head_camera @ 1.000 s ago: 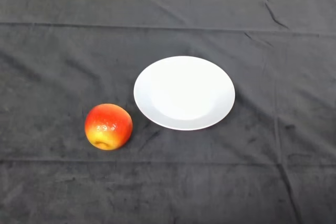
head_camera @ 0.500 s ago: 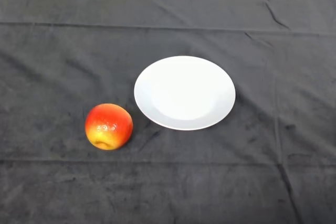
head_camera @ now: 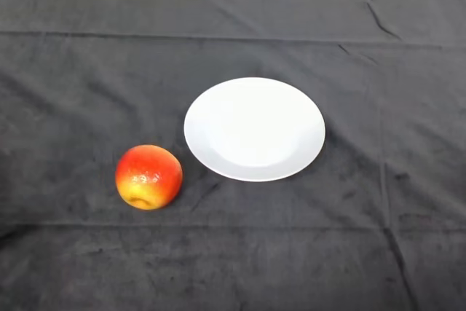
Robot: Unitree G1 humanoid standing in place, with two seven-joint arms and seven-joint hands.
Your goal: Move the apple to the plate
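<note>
Apple sits on dark cloth, near-left of empty plate, just apart. No hand visible; finger state unknown.

1. Nothing of the robot's body falls within the head view, so no pose or state can be told from it.
</note>
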